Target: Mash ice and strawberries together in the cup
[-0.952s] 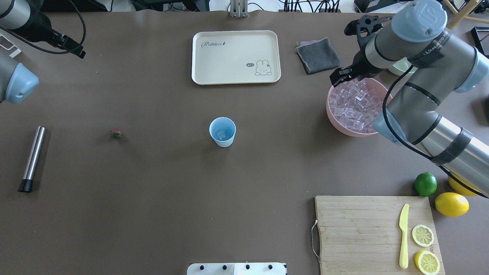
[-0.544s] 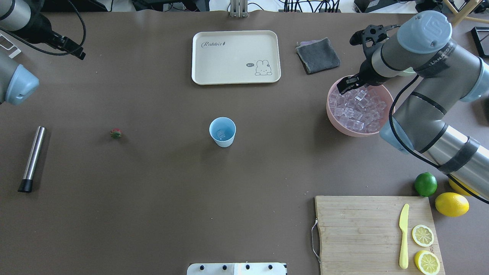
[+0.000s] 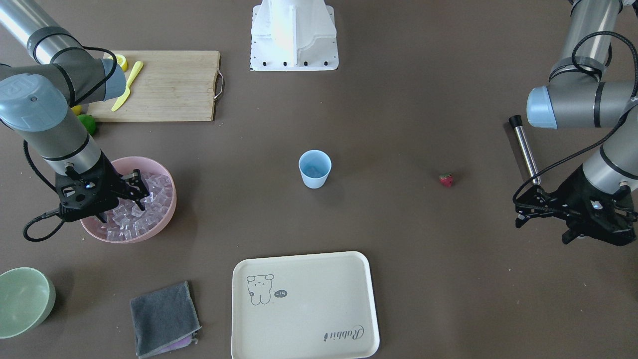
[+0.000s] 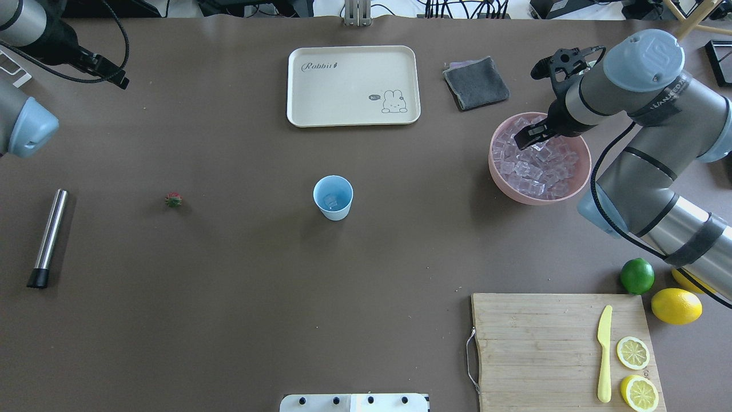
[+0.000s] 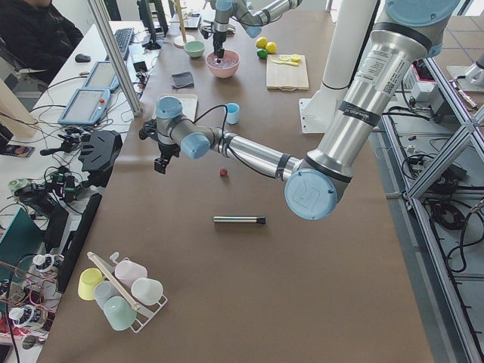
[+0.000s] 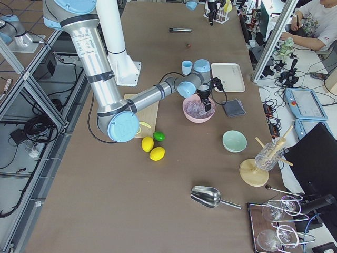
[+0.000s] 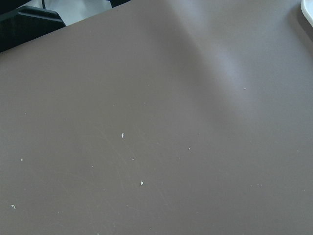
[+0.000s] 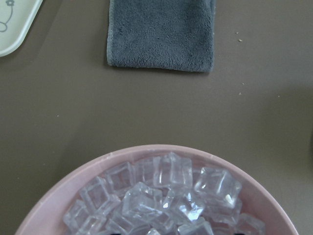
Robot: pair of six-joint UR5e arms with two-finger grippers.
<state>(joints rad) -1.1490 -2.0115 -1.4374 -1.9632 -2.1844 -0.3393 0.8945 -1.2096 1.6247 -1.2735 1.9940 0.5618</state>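
The pale blue cup stands upright at the table's middle, and a single ice cube lies inside it. Many more ice cubes fill the pink bowl at the right. My right gripper hangs open with its fingertips low over the far side of that ice pile, holding nothing. The small red strawberry lies alone on the table left of the cup. My left gripper is open and empty, held above the far left of the table, well away from the strawberry.
A steel muddler lies at the left edge. A cream tray and a grey cloth sit at the back. The cutting board holds a yellow knife and lemon slices, with a lime and lemons beside it. A green bowl stands beyond the pink bowl.
The right gripper has moved from the pink bowl's far left rim to the right and lower, over the ice. The left arm, cup and strawberry have not moved.
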